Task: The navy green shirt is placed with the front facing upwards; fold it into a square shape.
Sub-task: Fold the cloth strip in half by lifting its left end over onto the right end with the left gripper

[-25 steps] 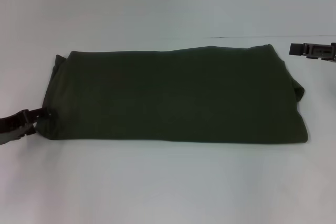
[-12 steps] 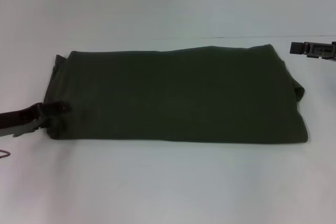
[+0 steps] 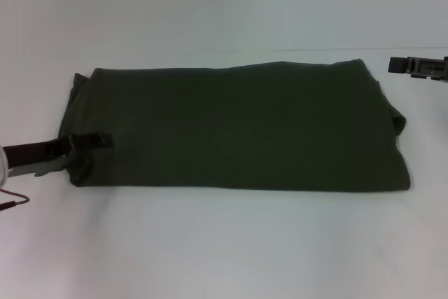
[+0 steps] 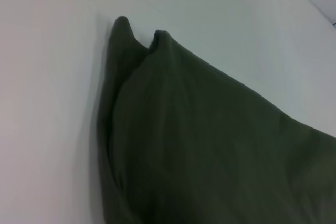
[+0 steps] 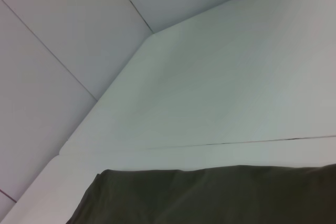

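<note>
The navy green shirt lies folded into a wide rectangle on the white table, plain side up, with no lettering showing. My left gripper reaches in from the left at the shirt's near left corner. Its dark upper finger lies over the cloth and the grey part of its body sits at the edge below, and the gripper is open at the corner. The left wrist view shows the shirt close up with two raised cloth peaks. My right gripper hovers past the shirt's far right corner, apart from it. The right wrist view catches only the shirt's edge.
A thin red wire hangs by the left arm at the frame's left edge. A seam runs across the table behind the shirt. Bare table surface lies in front of the shirt and behind it.
My left gripper has slid rightward, from just off the shirt's left edge to over its near left corner. The shirt's near left corner has been pushed a little rightward, and the right gripper has stayed put.
</note>
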